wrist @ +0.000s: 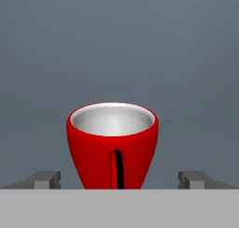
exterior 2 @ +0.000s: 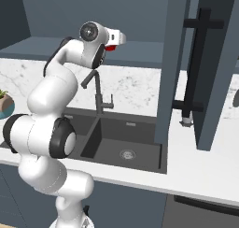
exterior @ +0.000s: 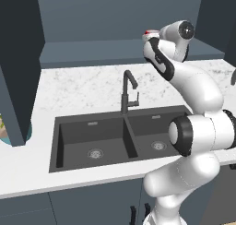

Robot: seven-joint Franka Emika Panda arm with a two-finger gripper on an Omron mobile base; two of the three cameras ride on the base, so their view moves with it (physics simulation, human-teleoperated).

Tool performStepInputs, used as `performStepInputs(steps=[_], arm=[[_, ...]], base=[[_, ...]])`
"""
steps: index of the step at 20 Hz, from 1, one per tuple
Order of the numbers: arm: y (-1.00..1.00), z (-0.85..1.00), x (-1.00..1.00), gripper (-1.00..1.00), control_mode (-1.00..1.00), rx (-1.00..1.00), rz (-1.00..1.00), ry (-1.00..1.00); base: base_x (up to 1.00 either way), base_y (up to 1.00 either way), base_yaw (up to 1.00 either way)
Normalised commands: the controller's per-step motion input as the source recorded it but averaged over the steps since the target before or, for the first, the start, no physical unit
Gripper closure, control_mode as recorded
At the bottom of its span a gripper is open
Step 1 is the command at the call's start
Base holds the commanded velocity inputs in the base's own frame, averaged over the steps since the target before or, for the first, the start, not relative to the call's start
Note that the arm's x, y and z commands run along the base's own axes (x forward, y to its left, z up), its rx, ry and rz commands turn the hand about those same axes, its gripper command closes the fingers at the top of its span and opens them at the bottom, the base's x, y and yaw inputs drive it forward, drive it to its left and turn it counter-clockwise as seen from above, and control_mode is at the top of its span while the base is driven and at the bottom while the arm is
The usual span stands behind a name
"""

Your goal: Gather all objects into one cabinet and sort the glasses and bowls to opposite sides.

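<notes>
Item: red cup (wrist: 112, 145), small, pale inside, upright, mouth toward 12 o'clock in the hand view, with a dark vertical slit in its near wall. It is seen centred between the two dark fingertips (wrist: 45, 179), one at 8 o'clock and one at 4 o'clock, each standing clear of the cup wall with a gap on either side. Gripper (wrist: 119, 180): jaws spread wide, nothing clasped. Backdrop behind the cup: plain slate-blue surface. In the left base view a sliver of the red cup (exterior: 148, 33) is glimpsed at 1 o'clock, just beside the white hand, over the blue-grey shelf board (exterior: 92, 51) of the cabinet recess behind the counter. In the right base view the cup (exterior 2: 111, 47) is partly seen at 12 o'clock, below the hand's tip. Fixtures: white marble countertop (exterior: 83, 88); dark double sink (exterior: 97, 141) at centre of the left base view; dark faucet (exterior: 126, 92) behind the sink divider; open dark cabinet door (exterior 2: 210, 68) with a black bar handle at 3 o'clock in the right base view.
</notes>
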Motion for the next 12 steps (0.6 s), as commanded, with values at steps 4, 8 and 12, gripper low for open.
performStepInputs(steps=[4,8,12], arm=[[0.00,0.00,0.13,1.00,-1.00,0.00,0.00,0.00],[0.00,0.00,0.00,1.00,-1.00,0.00,0.00,0.00],[0.00,0.00,0.00,1.00,-1.00,0.00,0.00,0.00]], base=[[0.00,0.00,0.00],[0.00,0.00,0.00],[0.00,0.00,0.00]])
